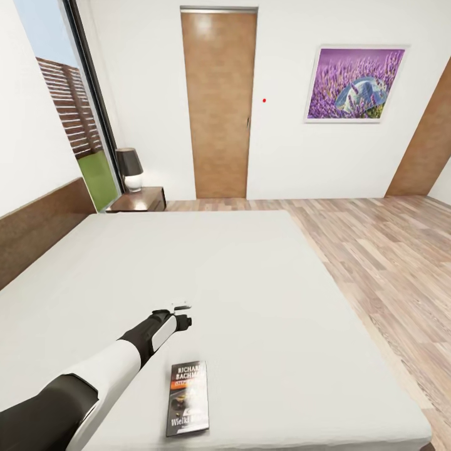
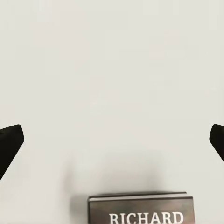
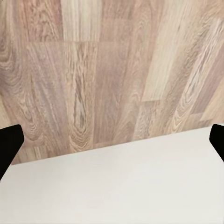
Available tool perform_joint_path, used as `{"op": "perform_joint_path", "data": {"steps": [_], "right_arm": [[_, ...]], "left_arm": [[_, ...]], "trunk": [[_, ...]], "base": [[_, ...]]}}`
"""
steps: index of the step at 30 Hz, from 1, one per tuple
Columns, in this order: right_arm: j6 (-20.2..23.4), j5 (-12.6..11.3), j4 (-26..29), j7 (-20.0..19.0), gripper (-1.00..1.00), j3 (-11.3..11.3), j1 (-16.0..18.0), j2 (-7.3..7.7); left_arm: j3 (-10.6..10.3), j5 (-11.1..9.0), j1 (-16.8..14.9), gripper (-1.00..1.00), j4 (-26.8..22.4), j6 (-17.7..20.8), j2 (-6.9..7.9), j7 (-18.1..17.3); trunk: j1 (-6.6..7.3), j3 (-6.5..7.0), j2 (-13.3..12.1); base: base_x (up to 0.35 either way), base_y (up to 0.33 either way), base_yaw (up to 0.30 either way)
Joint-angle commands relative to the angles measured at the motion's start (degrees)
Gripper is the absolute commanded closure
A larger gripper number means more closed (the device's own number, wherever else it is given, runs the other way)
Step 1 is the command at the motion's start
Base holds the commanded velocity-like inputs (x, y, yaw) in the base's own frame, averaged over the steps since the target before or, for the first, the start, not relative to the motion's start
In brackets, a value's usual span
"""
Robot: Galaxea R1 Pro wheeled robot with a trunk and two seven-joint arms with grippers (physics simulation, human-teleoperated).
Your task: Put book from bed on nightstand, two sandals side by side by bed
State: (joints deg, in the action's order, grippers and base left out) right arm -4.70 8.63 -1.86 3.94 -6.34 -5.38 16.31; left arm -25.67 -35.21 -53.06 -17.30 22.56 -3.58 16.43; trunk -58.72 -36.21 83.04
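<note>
The book (image 1: 188,398), a thin glossy paperback, lies flat on the bed (image 1: 250,275), its long axis running away across the smooth off-white mattress, author's-name end farthest. The left gripper (image 1: 181,313) hovers just beyond that end, fingers (image 2: 10,142) spread wide, holding nothing.

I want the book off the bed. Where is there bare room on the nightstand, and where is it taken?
The nightstand has bare top in front of the lamp, toward the bed. The lamp takes its back. The book lies near the left gripper.
</note>
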Motion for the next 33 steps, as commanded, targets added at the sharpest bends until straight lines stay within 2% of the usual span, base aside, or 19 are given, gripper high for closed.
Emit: {"op": "perform_joint_path", "data": {"steps": [1,16,33], "right_arm": [[-0.33,0.6,-0.13,0.19,-1.0,-0.49,0.03,0.01],[-0.31,0.6,0.05,0.19,-1.0,-0.51,0.02,-0.04],[-0.31,0.6,0.07,0.19,-1.0,-0.51,0.02,-0.05]], "left_arm": [[-0.44,-0.63,-0.03,-1.0,-0.09,0.17,0.03,0.49],[-0.11,-0.9,0.16,-1.0,0.06,0.2,0.06,0.19],[-0.01,-0.92,0.24,-1.0,0.15,0.25,0.14,0.02]], "trunk": [[-0.23,-0.22,0.44],[-3.52,-2.92,6.46],[-3.52,-2.92,6.46]], "base": [[0.0,0.0,0.0],[0.0,0.0,0.0],[0.0,0.0,0.0]]}}
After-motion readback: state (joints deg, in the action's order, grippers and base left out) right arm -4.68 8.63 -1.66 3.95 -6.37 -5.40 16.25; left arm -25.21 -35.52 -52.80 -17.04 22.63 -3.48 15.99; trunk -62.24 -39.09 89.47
